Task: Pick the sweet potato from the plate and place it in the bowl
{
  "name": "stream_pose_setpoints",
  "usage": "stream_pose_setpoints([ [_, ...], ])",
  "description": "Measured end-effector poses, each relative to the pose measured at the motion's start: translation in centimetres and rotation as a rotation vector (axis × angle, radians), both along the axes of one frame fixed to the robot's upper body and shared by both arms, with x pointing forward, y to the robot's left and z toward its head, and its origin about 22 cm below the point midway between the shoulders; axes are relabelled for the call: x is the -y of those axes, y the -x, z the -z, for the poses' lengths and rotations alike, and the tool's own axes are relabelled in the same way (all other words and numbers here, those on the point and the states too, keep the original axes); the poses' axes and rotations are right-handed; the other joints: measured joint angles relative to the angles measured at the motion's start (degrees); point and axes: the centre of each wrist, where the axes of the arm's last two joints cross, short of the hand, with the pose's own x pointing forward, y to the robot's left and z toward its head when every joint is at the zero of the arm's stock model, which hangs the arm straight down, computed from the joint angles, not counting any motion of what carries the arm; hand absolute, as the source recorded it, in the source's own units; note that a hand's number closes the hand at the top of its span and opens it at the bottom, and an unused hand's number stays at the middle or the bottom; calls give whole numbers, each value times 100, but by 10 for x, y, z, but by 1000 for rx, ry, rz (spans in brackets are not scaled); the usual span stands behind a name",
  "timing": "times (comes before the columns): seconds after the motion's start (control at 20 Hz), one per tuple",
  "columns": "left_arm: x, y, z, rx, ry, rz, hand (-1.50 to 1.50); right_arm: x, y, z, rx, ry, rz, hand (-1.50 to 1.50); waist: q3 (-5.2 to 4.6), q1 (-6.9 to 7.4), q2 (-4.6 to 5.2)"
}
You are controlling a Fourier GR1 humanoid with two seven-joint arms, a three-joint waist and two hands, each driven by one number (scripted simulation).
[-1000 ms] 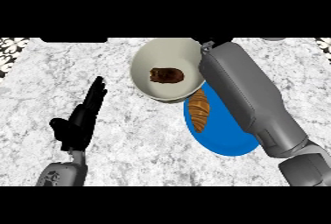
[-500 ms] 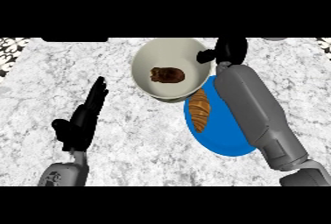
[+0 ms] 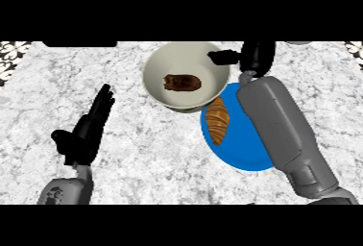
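Dark brown lumpy sweet potato (image 3: 182,82) lies inside cream round bowl (image 3: 157,62); placing looks done. Right hand (image 3: 249,56) beside bowl rim, fingers relaxed, holding nothing. Ridged orange-brown pastry (image 3: 218,120) on blue plate (image 3: 245,161). Left hand (image 3: 89,129) resting, fingers straight. Next: withdraw right arm clear of rim.

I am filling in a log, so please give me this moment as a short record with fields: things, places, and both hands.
bowl: cream, at the counter's far side, touching the plate's far edge
in bowl: a dark brown lump
plate: blue, partly under the right forearm
on plate: an orange-brown ridged piece, near the bowl
right hand: just right of the bowl's rim, holding nothing visible
left hand: open, resting at the view's left, fingers up
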Motion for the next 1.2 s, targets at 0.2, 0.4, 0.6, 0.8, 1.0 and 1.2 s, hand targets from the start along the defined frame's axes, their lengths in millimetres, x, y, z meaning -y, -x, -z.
stream_pose_setpoints([
  [0.2,0,-1,-2,-2,2,1,0,2,9,-16,67,-86,27,-150,-1,-28,-15],
  [0.4,4,-1,1,1,6,-3,0,16,28,-24,89,-176,31,-150,-1,-52,-21],
  [0.6,0,1,-1,-5,3,-6,0,30,55,-27,124,-265,21,-150,0,-62,-27],
  [0.8,4,-3,-5,-7,3,-6,0,55,81,-25,130,-317,-18,-150,1,-58,-19],
  [1.0,1,6,2,-4,7,-7,0,62,111,-15,139,-345,-62,-150,0,-36,-14],
  [1.2,5,1,-6,-4,3,-4,0,77,127,-7,124,-344,-89,-150,0,-20,-7],
])
